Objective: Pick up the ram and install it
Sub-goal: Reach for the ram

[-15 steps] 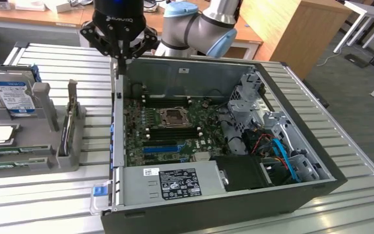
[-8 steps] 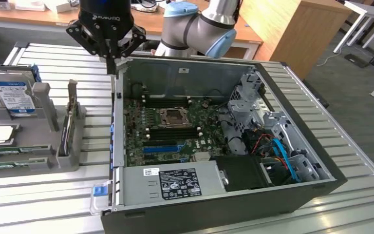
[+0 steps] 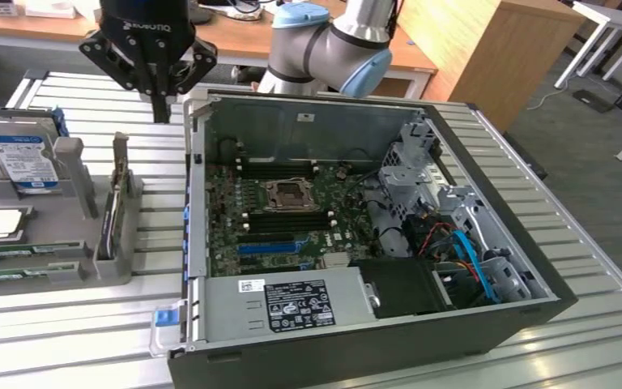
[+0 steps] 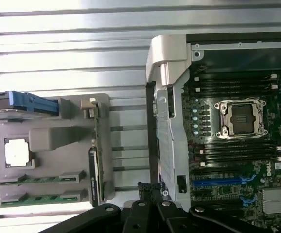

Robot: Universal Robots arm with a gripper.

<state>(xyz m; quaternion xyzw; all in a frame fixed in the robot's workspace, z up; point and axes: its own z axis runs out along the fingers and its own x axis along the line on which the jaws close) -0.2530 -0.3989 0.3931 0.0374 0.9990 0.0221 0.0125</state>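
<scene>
Gripper (image 3: 161,109) hangs empty with its fingers pinched together, just outside the open computer case (image 3: 343,356), close to its side wall. Over on the case's same flank, on the exterior view's left, the ram (image 4: 45,198) lies flat in the grey holder (image 3: 117,261), well clear of the gripper.

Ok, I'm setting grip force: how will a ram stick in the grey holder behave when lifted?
The ram is a slim green board, so probably stiff and light for its length. Being so thin, it may be fragile under hard squeezing. It seems seated in a slot of the grey holder, so it may bind if tilted.
</scene>
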